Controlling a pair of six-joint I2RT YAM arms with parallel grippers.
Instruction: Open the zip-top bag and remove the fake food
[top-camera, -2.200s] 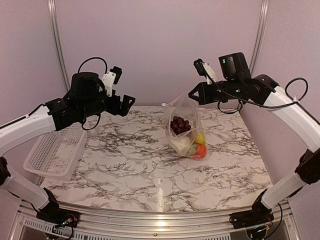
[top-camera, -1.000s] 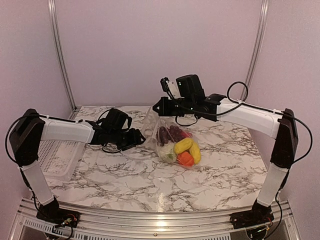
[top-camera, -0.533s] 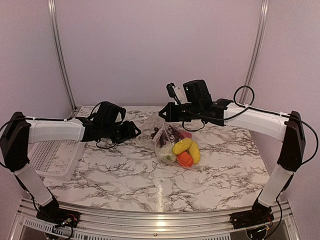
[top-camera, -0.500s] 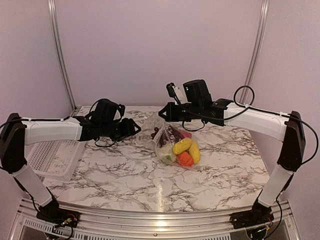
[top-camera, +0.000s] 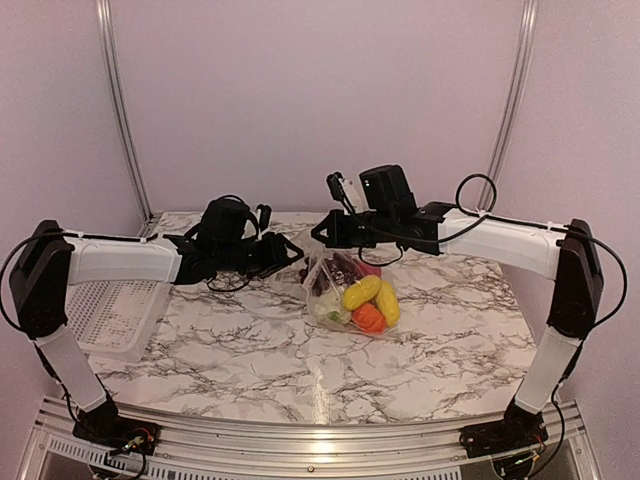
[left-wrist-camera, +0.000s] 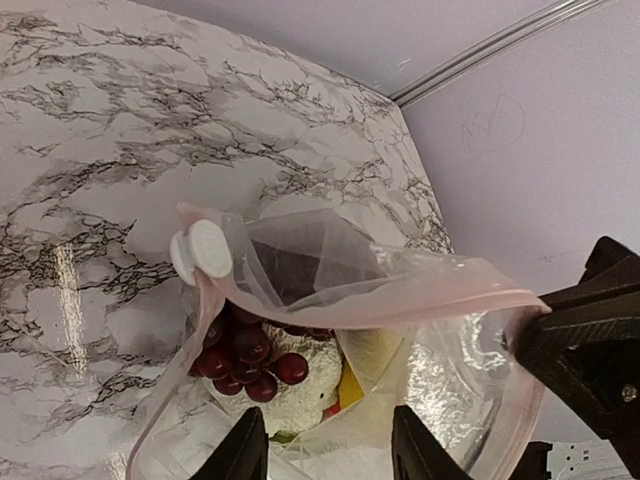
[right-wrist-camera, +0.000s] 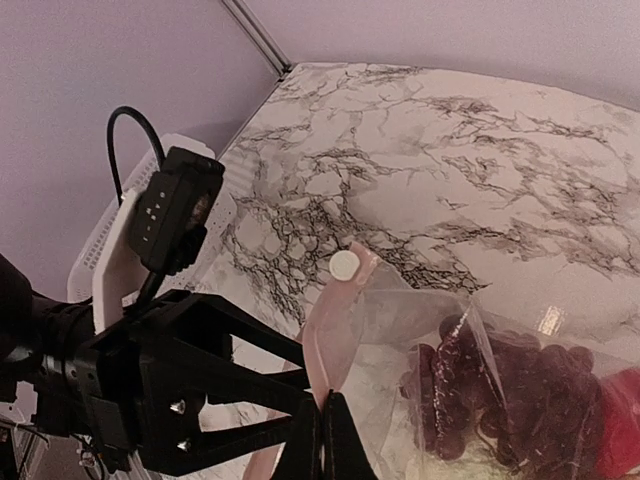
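Zip-top bag (top-camera: 338, 285), basket (top-camera: 105, 315) well apart

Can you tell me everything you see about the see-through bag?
The zip-top bag is clear, crinkly plastic with a pink zip strip and a round white slider at one end. Its mouth gapes open. It sits on the marble table, bulging with fake food: purple grapes, white cauliflower, yellow and orange pieces. The right gripper pinches the strip; the left gripper is part open at its left side.
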